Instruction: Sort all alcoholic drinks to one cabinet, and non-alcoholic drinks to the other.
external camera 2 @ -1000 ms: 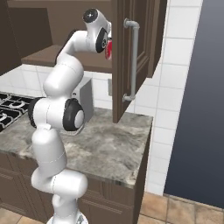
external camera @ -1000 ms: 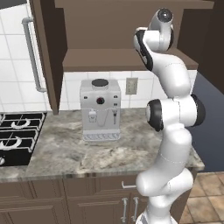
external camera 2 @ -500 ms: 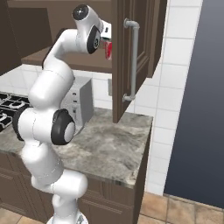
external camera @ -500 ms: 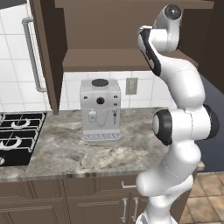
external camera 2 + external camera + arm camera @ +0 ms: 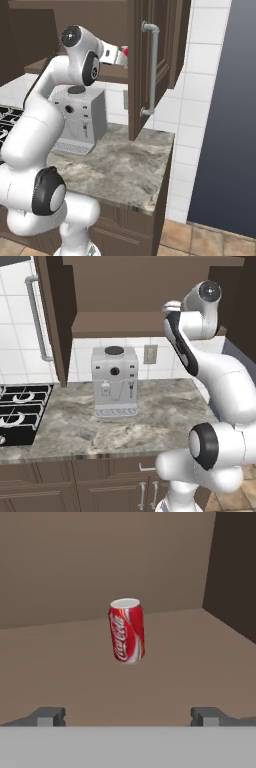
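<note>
A red can (image 5: 127, 631) with a silvery top stands upright on the brown shelf (image 5: 190, 662) inside the upper cabinet, near its right wall. My gripper (image 5: 128, 717) is open. Its two finger tips (image 5: 49, 716) sit wide apart, short of the can and not touching it. From the right base view the hand (image 5: 114, 55) reaches into the cabinet, with a sliver of the red can (image 5: 124, 50) just beyond it. The bottles and the purple can are out of view.
The cabinet's open doors hang on both sides, the right door (image 5: 152, 65) with a long metal handle and the left door (image 5: 47, 321). On the marble counter (image 5: 160, 411) stands a white coffee machine (image 5: 115, 381), with a stove (image 5: 20, 413) to its left.
The arm's elbow and lower joints have swung lower and to the side, while the hand has drawn back from the can. The red can has stayed where it was.
</note>
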